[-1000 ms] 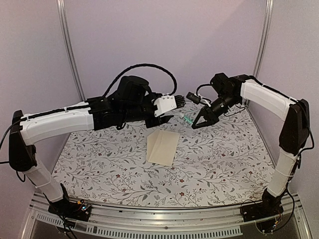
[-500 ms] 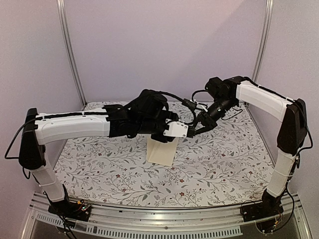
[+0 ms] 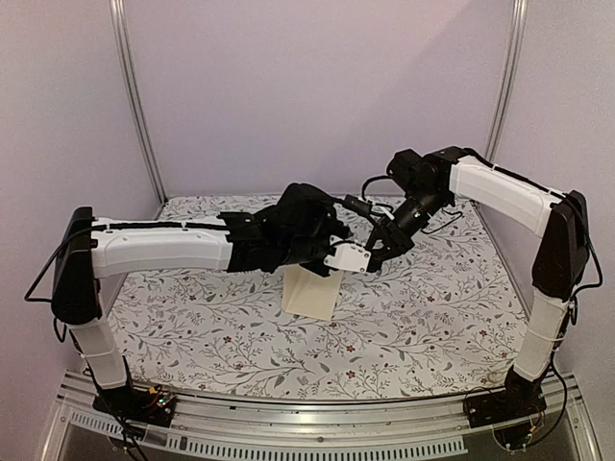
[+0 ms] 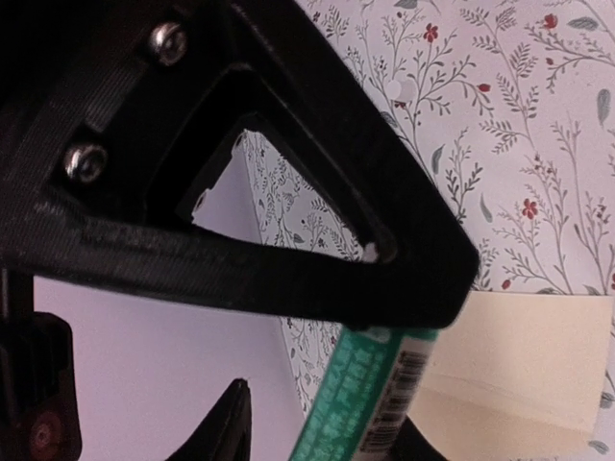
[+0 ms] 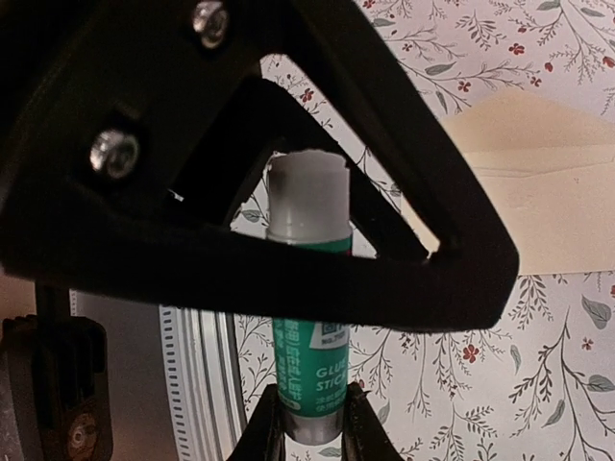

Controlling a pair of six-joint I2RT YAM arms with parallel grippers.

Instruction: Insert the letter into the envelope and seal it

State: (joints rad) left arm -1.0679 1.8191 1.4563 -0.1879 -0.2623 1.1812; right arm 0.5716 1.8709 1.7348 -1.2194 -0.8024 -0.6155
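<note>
Since a second ago the left arm has swung right and dropped; the left gripper (image 3: 360,259) now meets the right one above the envelope's far end. Its jaws stand apart, clamping nothing. The envelope (image 3: 309,293) lies unmoved at mid-table, its far part now hidden under that wrist. The right gripper (image 3: 386,240), shifted slightly left, is clenched on a green glue stick (image 5: 307,365). A floral cloth (image 3: 192,317) covers the table inside lilac walls (image 3: 317,86). Both side stretches of cloth lie open, and a metal rail (image 3: 307,423) borders the near edge.
</note>
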